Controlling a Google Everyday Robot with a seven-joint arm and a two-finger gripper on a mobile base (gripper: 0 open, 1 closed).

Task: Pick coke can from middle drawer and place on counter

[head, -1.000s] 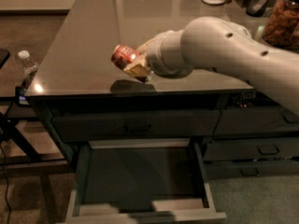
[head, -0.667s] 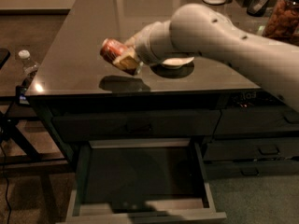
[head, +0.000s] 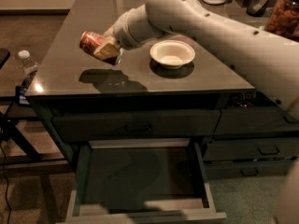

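Red aluminium coke can [head: 91, 41] with white lettering: where is it, and what has it? (A)

Off the surface, tilted, above the left half of the glossy dark grey counter [head: 93, 8], with its shadow on the top beneath it. The two-finger gripper [head: 106, 50] at the end of the pale arm is clamped across the can's side wall. One tan pad [head: 108, 47] shows on the near face. (B)

Handling notes? (A)

Judgement only: thin-walled, light, smooth. A hard squeeze would dent it. A slack one would let it slip, more so while tilted. Mid-body across the cylinder is the sensible hold, roughly where it is taken. It needs righting before set-down, or it may roll. Full or empty cannot be told. (B)

Containers? (A)

Wide shallow dark grey middle drawer [head: 140, 176], open below the counter front: dark flat bottom, nothing seen in it. Round white bowl [head: 172, 54] on the counter, just right of the can and apart from it: looks empty. Glass jar [head: 284, 13] at the far right holds brownish contents, not identifiable. Clear plastic bottle [head: 28, 65] stands beyond the counter's left edge. Its contents cannot be told. (B)

Step? (A)

Can is out of the drawer, placing not yet done. Bare counter left of the bowl looks the safest spot. (B)
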